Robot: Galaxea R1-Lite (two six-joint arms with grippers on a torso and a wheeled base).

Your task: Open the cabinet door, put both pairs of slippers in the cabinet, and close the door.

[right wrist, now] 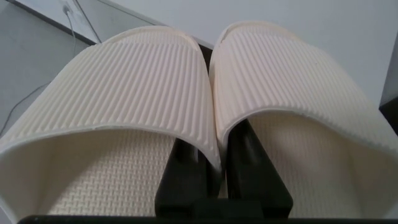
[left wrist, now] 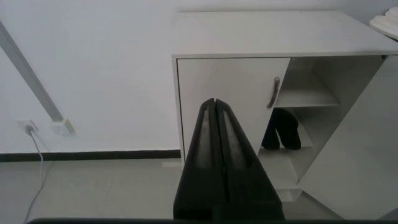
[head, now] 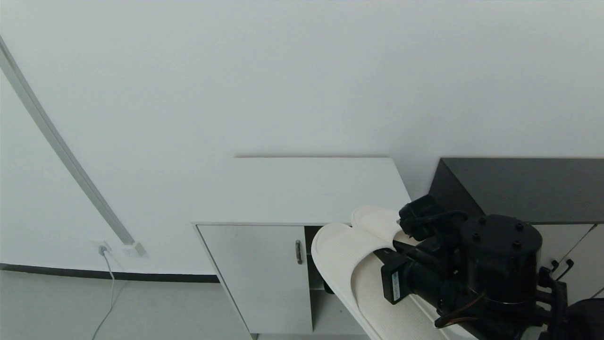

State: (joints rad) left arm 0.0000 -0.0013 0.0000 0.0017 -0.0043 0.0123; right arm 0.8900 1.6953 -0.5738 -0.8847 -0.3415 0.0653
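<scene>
Slippers (right wrist: 137, 81), cream pair, we see clamped in right pincer (right wrist: 216, 168), open cabinet (head: 311, 189) ahead of it; left pincer (left wrist: 215, 109) closed on nothing, cabinet beyond it.

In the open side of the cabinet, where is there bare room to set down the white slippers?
The upper shelf is bare, between the closed door and the open door. On the lower shelf it is crowded near the closed door, where the black slippers stand; the patch toward the open door looks free. The cabinet top is bare too.
</scene>
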